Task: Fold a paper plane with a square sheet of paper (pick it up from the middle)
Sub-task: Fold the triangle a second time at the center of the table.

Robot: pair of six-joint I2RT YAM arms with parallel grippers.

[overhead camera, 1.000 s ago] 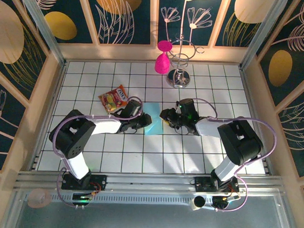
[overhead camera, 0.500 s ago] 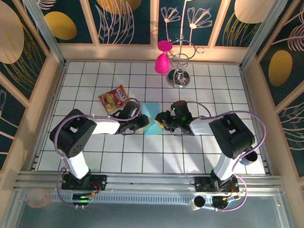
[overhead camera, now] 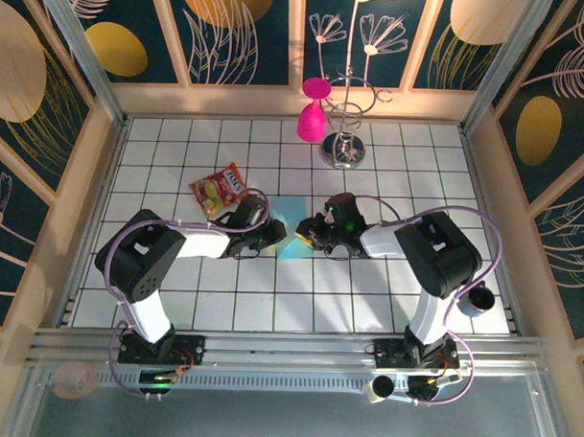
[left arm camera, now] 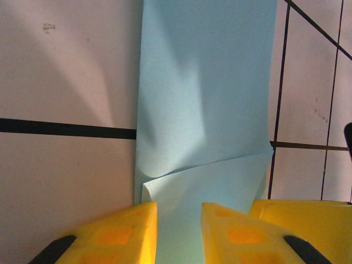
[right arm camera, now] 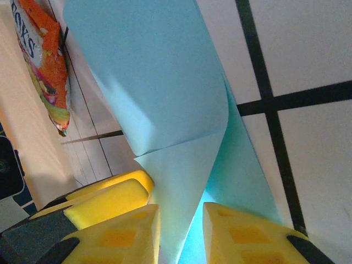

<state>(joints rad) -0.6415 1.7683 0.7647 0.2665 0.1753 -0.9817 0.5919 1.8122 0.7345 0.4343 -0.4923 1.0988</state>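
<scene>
From above, find the square sheet of paper [overhead camera: 294,226] near the middle of the table [overhead camera: 203,306], well clear of every edge. Note the left gripper [overhead camera: 278,235] at its left side and the right gripper [overhead camera: 312,235] at its right side, both low over it. Note also the snack packet [overhead camera: 219,189] near, toward the far left corner, apart from the sheet. In the left wrist view, see yellow fingers [left arm camera: 124,228] a narrow gap apart, with the sheet's near end in that gap beside a raised flap [left arm camera: 209,187]. In the right wrist view, read much the same: slightly parted jaws and a turned-over layer [right arm camera: 148,71] curling down toward the gap. Probably nothing clamped on either side, though hard to judge this close. For a clean fold, pin one side flat, draw the flap across squarely, match edges, then press the crease slowly. Avoid dragging the sheet toward the packet.
</scene>
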